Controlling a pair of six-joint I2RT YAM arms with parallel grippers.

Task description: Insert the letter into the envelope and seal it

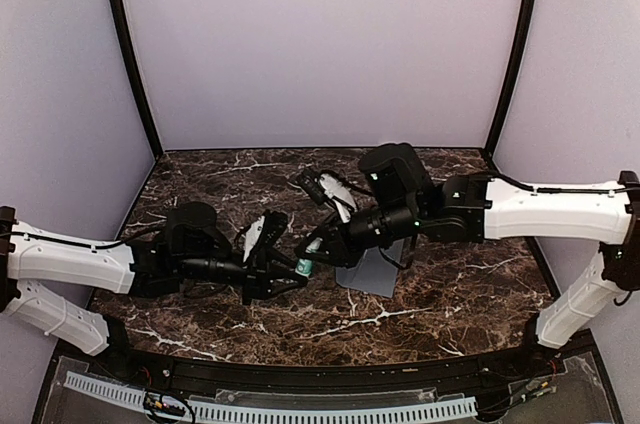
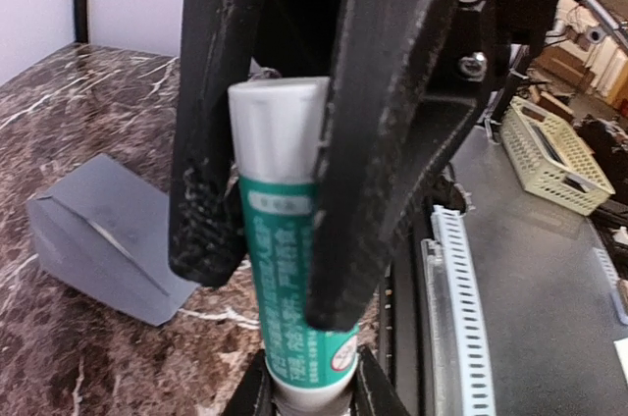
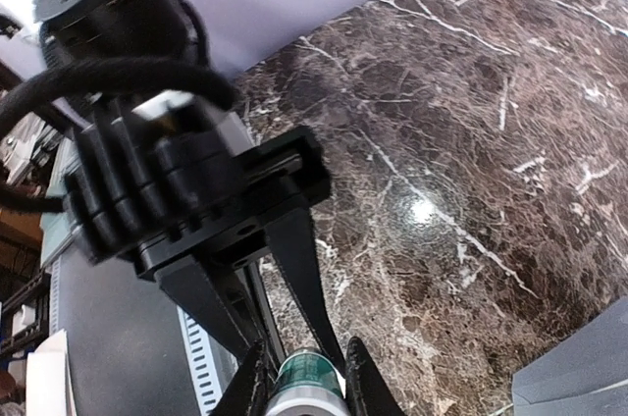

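Brown marbled desk [image 1: 460,294] fills my overhead feed, and both arms meet just left of its middle. My left pincer [image 1: 286,272] extends from the left, clenched on one end of a glue tube [image 1: 304,266]. On its wrist feed I see its two fingertips [image 2: 257,391] pressed to either side of the teal, printed body. The tube spans between the two pincers, with its white cap toward the right arm. My right pincer [image 1: 320,247] extends from the right, grasping the capped end, its black fingers [image 2: 378,141] closed on each side of the teal body just below the white cap. Under the right arm's wrist, just right of the tube, the envelope [image 1: 372,272] lies on the desk, slate grey, with neither pincer touching it. I cannot tell whether its flap is stuck down.
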